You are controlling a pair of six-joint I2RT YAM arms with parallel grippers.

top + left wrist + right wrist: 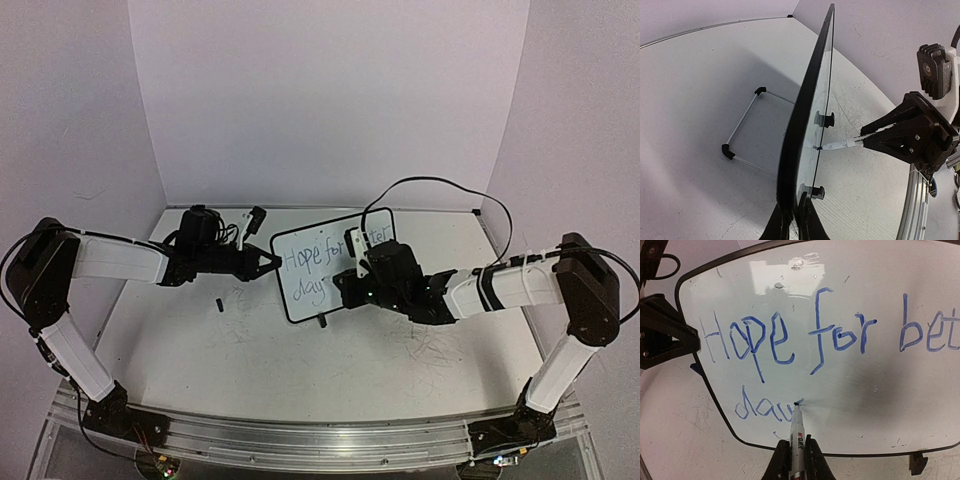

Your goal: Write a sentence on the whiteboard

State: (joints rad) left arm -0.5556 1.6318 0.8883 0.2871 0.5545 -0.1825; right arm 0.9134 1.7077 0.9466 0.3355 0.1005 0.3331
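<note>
Your left gripper [792, 220] pinches the left rim of the whiteboard [310, 308] at the top view's centre, likely light, stiff and tippy, so brace there while your right gripper [797, 455] clamps the marker [798, 432] at the sentence [790, 337].

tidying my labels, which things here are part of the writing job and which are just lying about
In the job:
- whiteboard
- blue sentence
- marker, tip on the board, held in the right tool
- left tool, clamped on the board's edge

Lying about:
- small black piece on the table, apart from the board; cannot tell what it is
</note>
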